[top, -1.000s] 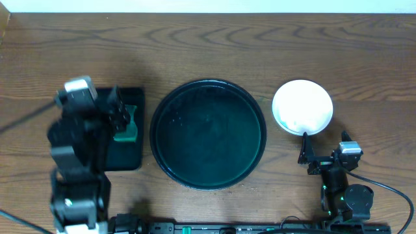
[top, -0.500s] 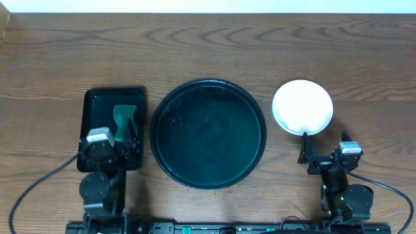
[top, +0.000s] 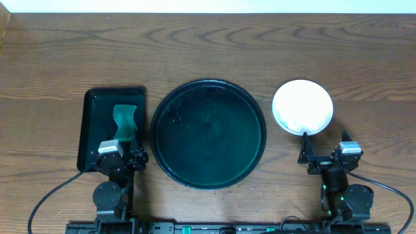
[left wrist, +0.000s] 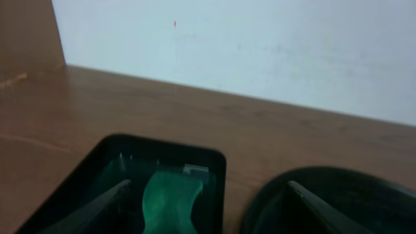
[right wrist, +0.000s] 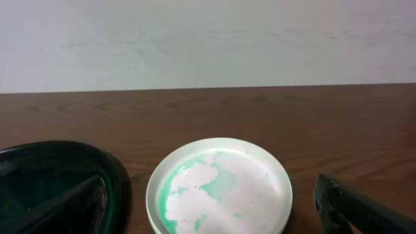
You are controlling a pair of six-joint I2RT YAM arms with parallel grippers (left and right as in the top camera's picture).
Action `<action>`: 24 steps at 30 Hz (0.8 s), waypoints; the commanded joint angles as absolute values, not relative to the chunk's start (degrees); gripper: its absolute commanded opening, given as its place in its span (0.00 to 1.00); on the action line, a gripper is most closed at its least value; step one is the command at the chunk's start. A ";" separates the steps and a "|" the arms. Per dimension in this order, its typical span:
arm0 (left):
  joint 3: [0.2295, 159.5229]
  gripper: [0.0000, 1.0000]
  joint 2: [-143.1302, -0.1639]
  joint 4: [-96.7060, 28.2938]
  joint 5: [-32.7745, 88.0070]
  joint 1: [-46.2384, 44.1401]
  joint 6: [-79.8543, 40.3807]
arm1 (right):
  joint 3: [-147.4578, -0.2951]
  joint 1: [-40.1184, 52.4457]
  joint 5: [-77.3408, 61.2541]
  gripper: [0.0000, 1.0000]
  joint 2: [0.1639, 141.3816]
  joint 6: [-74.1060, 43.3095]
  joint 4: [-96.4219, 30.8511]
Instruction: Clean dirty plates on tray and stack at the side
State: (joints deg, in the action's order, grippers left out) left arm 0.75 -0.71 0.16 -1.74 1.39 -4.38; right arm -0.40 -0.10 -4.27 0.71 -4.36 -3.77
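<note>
The smeared plate (right wrist: 220,185) is found just ahead of the right gripper (top: 324,148) (the nearer arm); its jaws, like the left gripper (top: 121,156)'s, are spread apart, empty.

The left arm (top: 108,192) and right arm (top: 338,185) are black, with grey wrist caps (top: 110,147) and black cables (top: 55,194).

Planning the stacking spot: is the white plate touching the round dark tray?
Apart. The overhead view shows a strip of tabletop between the plate and the tray.
</note>
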 commanded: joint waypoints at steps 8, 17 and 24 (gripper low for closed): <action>0.23 0.72 -0.10 -4.10 -2.55 1.19 -2.96 | -0.32 -0.30 -4.56 0.99 0.34 -5.08 -3.95; 0.23 0.73 -0.23 -4.03 -2.15 1.19 -3.01 | -0.32 -0.30 -4.56 0.99 0.34 -5.08 -3.95; 0.23 0.72 -0.23 -4.05 -2.15 1.19 -3.01 | -0.32 -0.30 -4.56 0.99 0.34 -5.08 -3.95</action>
